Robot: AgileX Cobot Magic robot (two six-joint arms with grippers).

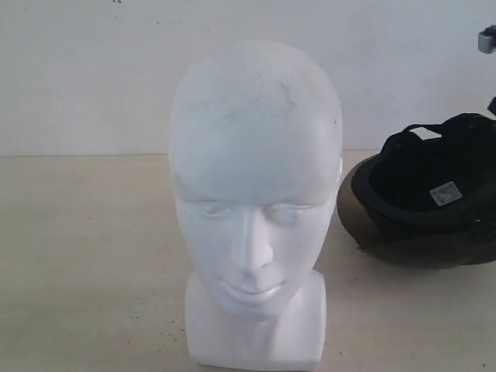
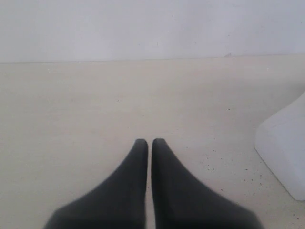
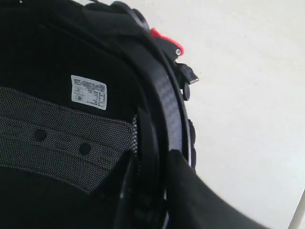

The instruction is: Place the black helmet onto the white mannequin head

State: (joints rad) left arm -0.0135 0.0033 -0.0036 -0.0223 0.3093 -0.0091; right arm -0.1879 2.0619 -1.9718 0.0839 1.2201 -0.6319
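We see the black helmet (image 1: 422, 205) lying opening-up on the tabletop (image 1: 93, 256), near the white mannequin head (image 1: 256, 155) and on our right arm's side of it. Our right hand (image 3: 151, 164) is narrow and pinches the helmet's rim, one finger inside the lining. Our left hand (image 2: 150, 143) is closed and empty.

The left end effector (image 2: 150, 141) has two matte black fingers (image 2: 126, 195). They are smooth, each broad at the root and curving in to a narrow rounded tip. Of the right end effector (image 3: 151, 158) one finger (image 3: 205, 202) shows plainly. It is the same matte black, a wide smooth wedge with a blunt tip; its partner is lost in the dark. Well to the right of the white mannequin head (image 1: 256, 155), level with its crown, a small grey part (image 1: 487, 37) shows, too little to tell more.
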